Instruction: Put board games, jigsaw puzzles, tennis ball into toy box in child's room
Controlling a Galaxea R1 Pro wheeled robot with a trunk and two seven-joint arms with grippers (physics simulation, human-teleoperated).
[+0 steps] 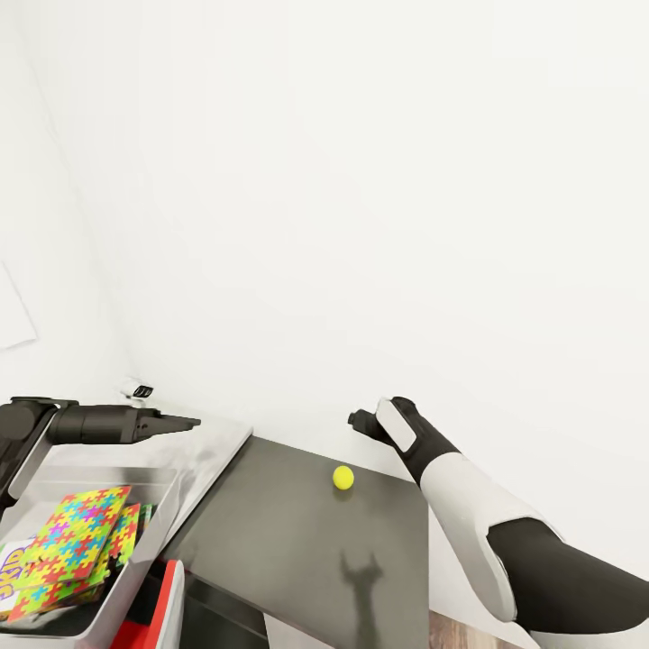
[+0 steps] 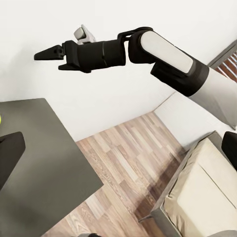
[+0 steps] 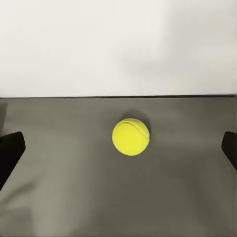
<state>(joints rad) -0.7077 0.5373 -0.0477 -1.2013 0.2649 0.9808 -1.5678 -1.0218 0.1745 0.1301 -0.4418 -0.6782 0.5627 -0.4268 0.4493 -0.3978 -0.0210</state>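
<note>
Head view: the tennis ball (image 1: 342,477) sits alone on the dark worktop (image 1: 297,532), the right tool (image 1: 361,421) just beyond it; the toy box (image 1: 171,487) with jigsaw puzzles (image 1: 77,541) lies under the left tool (image 1: 185,421), whose jaws are wide open.

Left wrist view: bed (image 2: 207,192) below.

Right wrist view: fingers (image 3: 10,150) spread wide – centre the ball between them, descend straight, close gently – it could roll

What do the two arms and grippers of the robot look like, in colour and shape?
Both arms are built of rounded white shells joined by black segments. The right arm has a white forearm between black elbow and wrist parts. The left arm ends in a dark grey cylinder tapering to the left gripper, which has slim pointed black fingers. The right gripper looks the same, black and pointed. No cables or markings are visible.
</note>
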